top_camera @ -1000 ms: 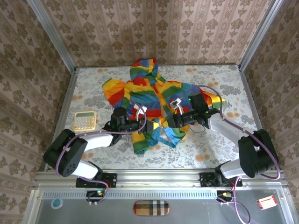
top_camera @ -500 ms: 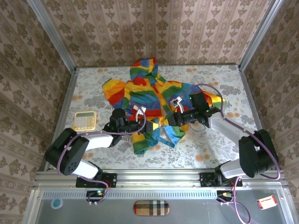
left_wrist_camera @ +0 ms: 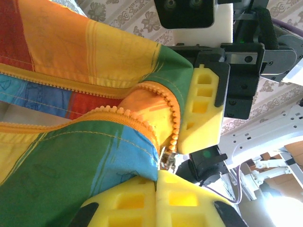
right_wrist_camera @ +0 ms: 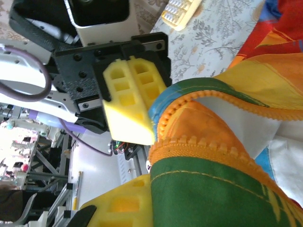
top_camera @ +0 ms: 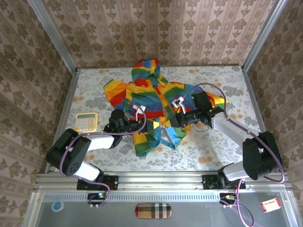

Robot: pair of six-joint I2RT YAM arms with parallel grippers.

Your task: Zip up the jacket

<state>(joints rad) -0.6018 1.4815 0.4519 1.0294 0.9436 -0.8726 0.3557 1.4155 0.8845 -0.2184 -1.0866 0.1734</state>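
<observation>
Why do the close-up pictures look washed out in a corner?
Left wrist view: white glare at lower right, behind the sharp jacket. Right wrist view: background at lower left overexposed and blurry. Top view: evenly lit, no glare.

The left gripper (top_camera: 152, 125) has crept a little toward the far side, and its yellow fingertips now show plainly against the jacket (top_camera: 147, 97). The right gripper (top_camera: 171, 119) has risen slightly. The stretch of jacket front pinched between them sits a touch higher than before.
</observation>
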